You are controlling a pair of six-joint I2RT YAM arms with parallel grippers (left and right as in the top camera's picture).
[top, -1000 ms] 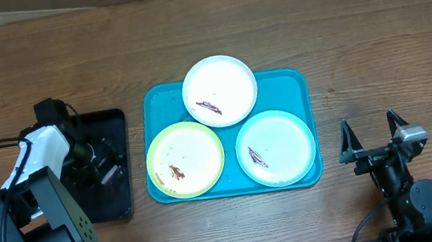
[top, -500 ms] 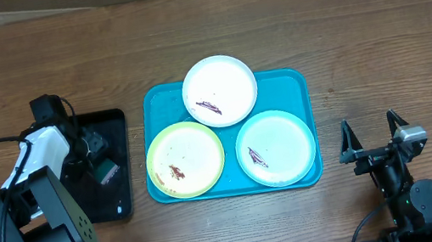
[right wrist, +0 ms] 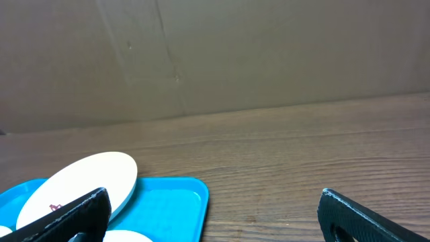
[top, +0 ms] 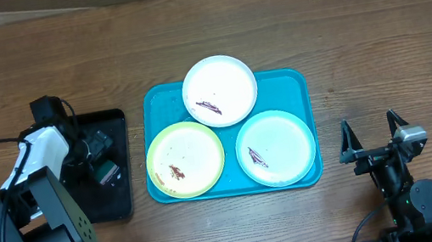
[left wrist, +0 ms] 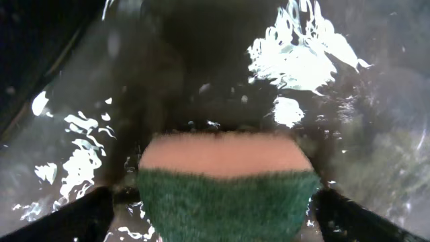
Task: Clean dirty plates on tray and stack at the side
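Arms: two are showing, one at each side of the table (top: 357, 31).
Left gripper (top: 99, 159): it is hanging over the black tray (top: 117, 206) with its fingers wide open around one sponge (left wrist: 227, 181). The green scouring face is turned toward the wrist camera, with the pinkish layer behind it. I cannot tell whether the sponge is touching the tray's glossy floor.
Black tray: there is one, lying just left of the turquoise tray (top: 285, 80) with a thin strip of table between them.
Turquoise tray: there is one, sitting mid-table and carrying all the plates.
Plates: three are lying on it.
Yellow-green plate (top: 186, 159): it is lying flat at the near left, with a reddish-brown smear low on its left side.
White plate (top: 220, 90): it is overhanging the far rim and looks tilted in the right wrist view, with a dark smear near its front.
Mint-white plate (top: 276, 147): it is lying flat at the near right, with a small dark smear on its left.
Stack at the side: no plate is lying off the tray yet.
Right gripper (top: 370, 136): it is resting well right of the tray, with its fingers spread wide around nothing.
Change over the last second: the left gripper is turning slightly over the black tray, so more of the sponge's green is showing from overhead. The plates, both trays and the right arm are staying where they were.
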